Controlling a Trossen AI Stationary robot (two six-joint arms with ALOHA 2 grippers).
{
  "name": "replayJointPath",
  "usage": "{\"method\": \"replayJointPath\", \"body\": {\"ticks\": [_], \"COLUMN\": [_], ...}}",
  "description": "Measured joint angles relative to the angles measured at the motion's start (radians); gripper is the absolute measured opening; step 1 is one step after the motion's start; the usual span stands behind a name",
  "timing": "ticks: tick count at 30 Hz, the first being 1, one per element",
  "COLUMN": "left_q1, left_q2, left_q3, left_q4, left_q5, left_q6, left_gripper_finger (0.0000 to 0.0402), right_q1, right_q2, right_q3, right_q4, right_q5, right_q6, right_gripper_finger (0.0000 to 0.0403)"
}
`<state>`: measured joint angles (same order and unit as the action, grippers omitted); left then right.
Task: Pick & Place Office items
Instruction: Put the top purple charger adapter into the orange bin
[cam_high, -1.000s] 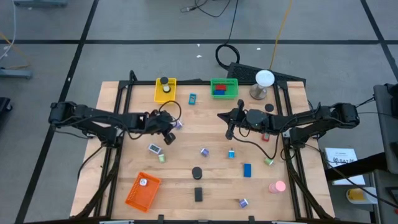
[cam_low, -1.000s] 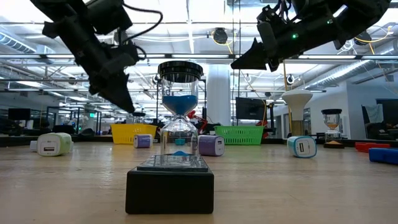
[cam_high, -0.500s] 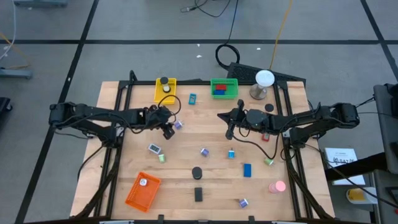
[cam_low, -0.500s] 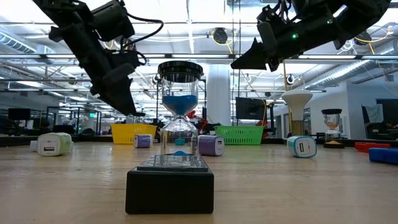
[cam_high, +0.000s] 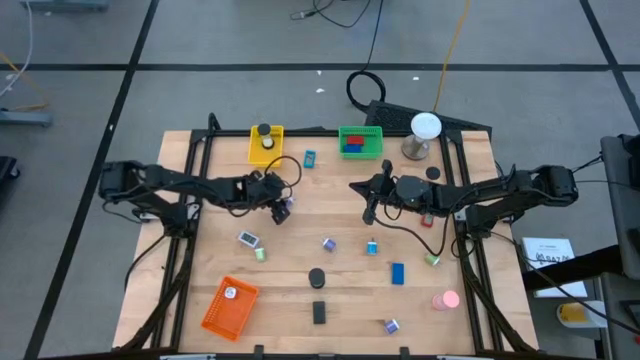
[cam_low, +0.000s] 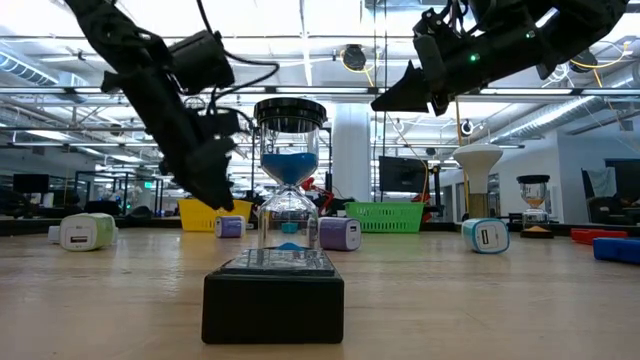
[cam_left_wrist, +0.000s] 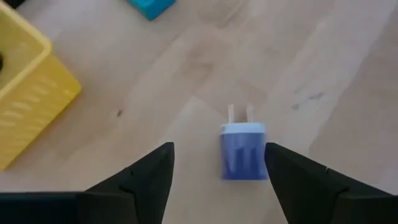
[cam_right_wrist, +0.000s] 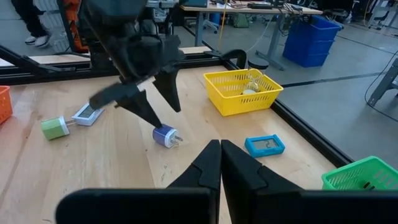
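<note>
Already placed: few items seen in yellow basket (cam_high: 266, 145), green basket (cam_high: 360, 141).
Left pincer (cam_left_wrist: 217, 163): fingers apart, straddling purple plug (cam_left_wrist: 243, 151), bench centre-left.
Right pincer (cam_right_wrist: 220, 163): together, idle.
Remaining: most items scattered.

A robotics lab: open hall with ceiling trusses (cam_low: 330, 95), grey carpet floor (cam_high: 250, 40), desks (cam_right_wrist: 249, 9) and blue bins (cam_right_wrist: 308, 40).

My left gripper (cam_high: 281, 207) hangs over a plug adapter (cam_left_wrist: 244, 151) lying on the worktop (cam_high: 340, 290), fingers either side of it. A slatted basket (cam_high: 265, 146) sits at its 11 o'clock, a flat case (cam_high: 309, 158) at 1 o'clock. My right gripper (cam_high: 369, 207) waits at 3 o'clock, well apart.
</note>
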<state>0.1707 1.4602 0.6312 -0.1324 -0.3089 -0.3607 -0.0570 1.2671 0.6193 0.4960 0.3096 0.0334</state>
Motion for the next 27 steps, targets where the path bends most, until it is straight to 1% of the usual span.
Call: {"method": "replayJointPath", "body": {"ticks": [3,8,14,21,25,27], "left_q1": [0.0,-0.003,-0.005,-0.029,-0.047,-0.057], "left_q2": [0.019,0.036,0.062,0.123,0.154,0.155], "left_q3": [0.001,0.0,0.001,0.0,0.003,0.003], "left_q4": [0.017,0.037,0.059,0.115,0.135,0.135], "left_q5": [0.003,0.072,0.077,0.112,0.104,0.093], "left_q6": [-0.003,-0.003,0.005,0.093,0.112,0.118], "left_gripper_finger": [0.0255,0.0255,0.0255,0.0255,0.0254,0.0245], "right_q1": [0.0,0.0,0.0,0.0,0.0,0.0], "right_q2": [0.0,0.0,0.0,0.0,0.0,0.0], "right_q3": [0.0,0.0,0.0,0.0,0.0,0.0], "right_q4": [0.0,0.0,0.0,0.0,-0.002,-0.002], "right_q5": [0.0,0.0,-0.001,-0.001,-0.001,-0.001], "right_q6": [0.0,0.0,0.004,0.004,0.004,0.004], "right_gripper_finger": [0.0004,0.0004,0.0004,0.0004,0.0004,0.0004]}}
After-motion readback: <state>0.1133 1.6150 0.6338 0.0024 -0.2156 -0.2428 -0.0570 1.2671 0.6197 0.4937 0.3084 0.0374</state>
